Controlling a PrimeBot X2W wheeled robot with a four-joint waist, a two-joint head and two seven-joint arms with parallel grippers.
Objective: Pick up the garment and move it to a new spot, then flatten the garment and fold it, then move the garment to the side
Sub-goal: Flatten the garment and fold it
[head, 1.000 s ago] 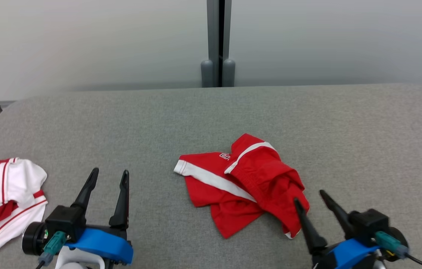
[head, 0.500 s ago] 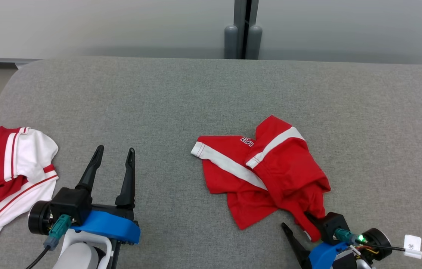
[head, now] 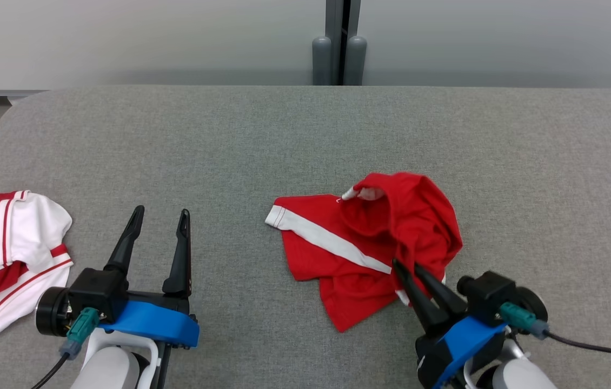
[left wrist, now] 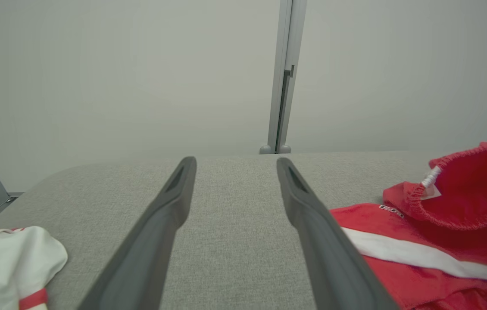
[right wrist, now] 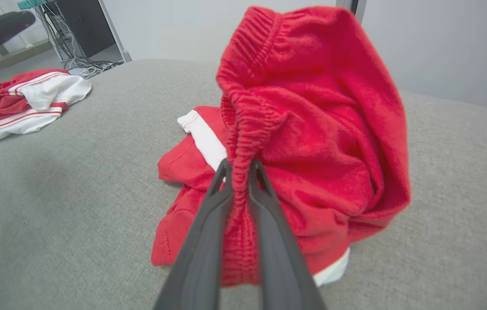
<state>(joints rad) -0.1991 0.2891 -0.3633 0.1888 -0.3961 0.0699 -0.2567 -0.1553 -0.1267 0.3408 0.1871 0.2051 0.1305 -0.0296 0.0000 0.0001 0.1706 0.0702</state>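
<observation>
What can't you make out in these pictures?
- Logo on the shorts: too small to read, left wrist view.
- Shirt: cut off by the left edge, head view.
- Shorts' far side: hidden behind bunched fabric, right wrist view.
- Right gripper: its inner faces are buried in the waistband, right wrist view.

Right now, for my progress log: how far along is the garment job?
Done: the right fingers are shut on the elastic waistband of the red garment. In hand: that edge is raised, the rest lies on the grey cushion. Left: moving, flattening, folding, setting aside; the left fingers stand open.
</observation>
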